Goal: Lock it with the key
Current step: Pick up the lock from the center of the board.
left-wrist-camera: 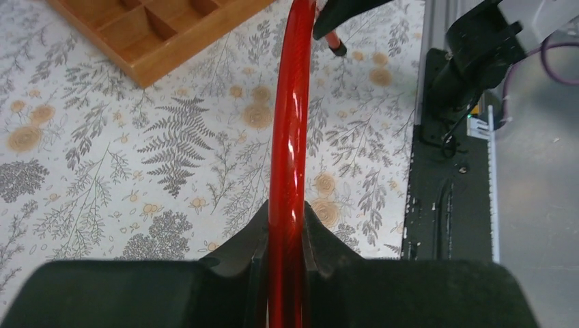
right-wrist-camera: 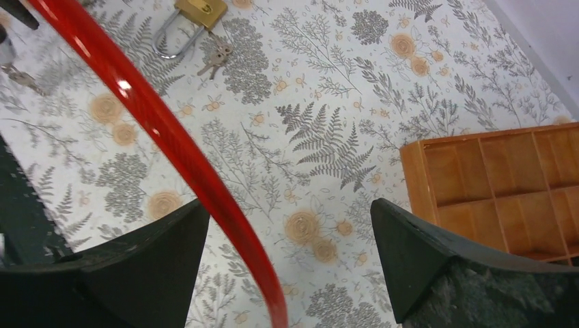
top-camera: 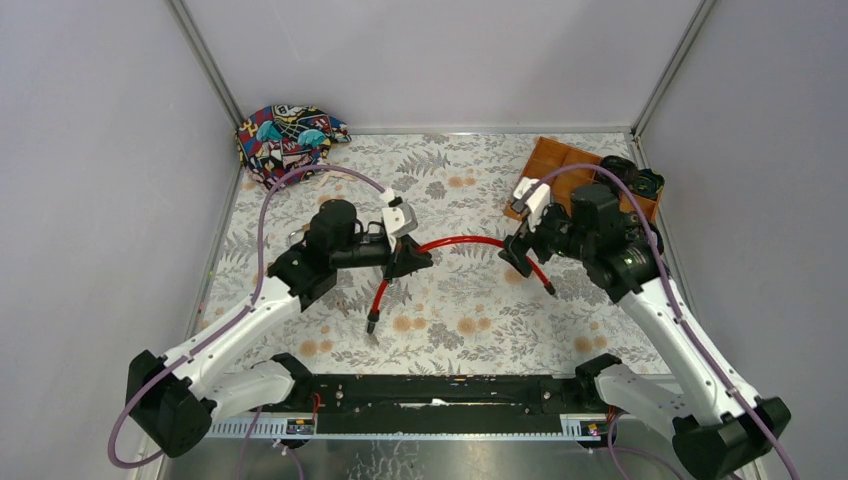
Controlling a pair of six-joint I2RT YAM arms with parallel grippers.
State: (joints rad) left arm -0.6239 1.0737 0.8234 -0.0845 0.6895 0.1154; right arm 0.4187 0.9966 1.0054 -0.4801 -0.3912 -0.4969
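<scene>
The cable (left-wrist-camera: 288,137) is glossy red, the padlock (right-wrist-camera: 198,9) brass-gold, the tablecloth (top-camera: 450,320) grey-ferned with orange blossoms.

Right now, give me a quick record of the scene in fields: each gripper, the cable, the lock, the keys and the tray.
left gripper: shut on the red cable
right gripper: open, one finger on either side of the red cable, not clamped
padlock: brass, lying on the table, untouched
keys: on the table beside the padlock, not gripped
wooden tray: on the table, some compartments empty, others holding black items
</scene>
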